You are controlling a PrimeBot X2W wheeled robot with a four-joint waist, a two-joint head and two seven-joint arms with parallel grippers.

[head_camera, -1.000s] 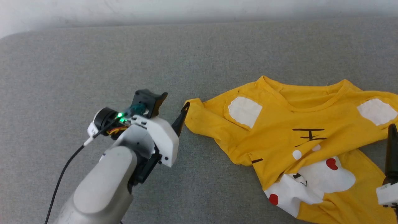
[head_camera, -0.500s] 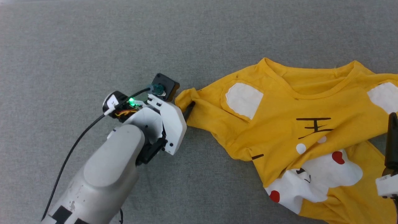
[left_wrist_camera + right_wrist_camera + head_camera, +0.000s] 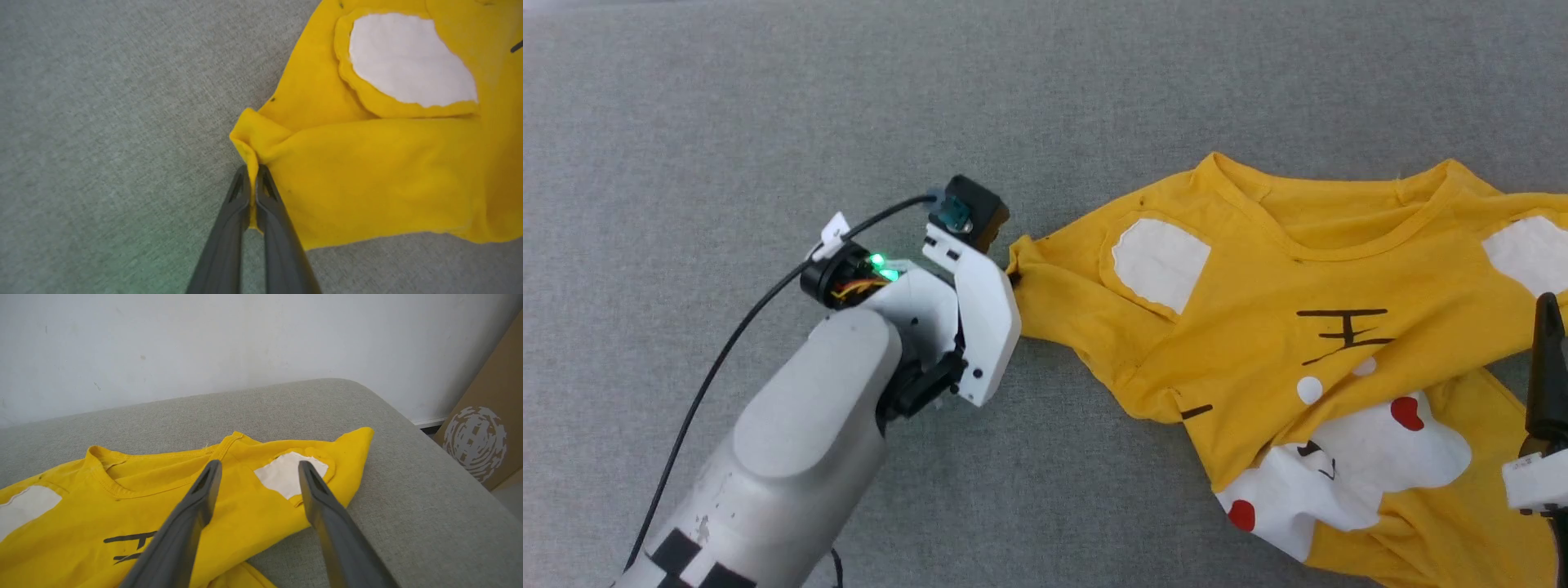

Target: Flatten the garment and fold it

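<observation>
Left tool [image 3: 253, 169] clamps the one garment [image 3: 367, 171] by its sleeve; right tool [image 3: 259, 465] gapes over it.

Pale forearm [image 3: 800, 457], black cable [image 3: 890, 212], dark-fingered left hand [image 3: 253, 169]

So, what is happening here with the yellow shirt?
A two-armed robot is working on a crumpled yellow T-shirt lying on a grey cushion. Its left jaws are shut on the edge of one sleeve. Its right jaws stand open over the shirt's other side, holding nothing.
</observation>
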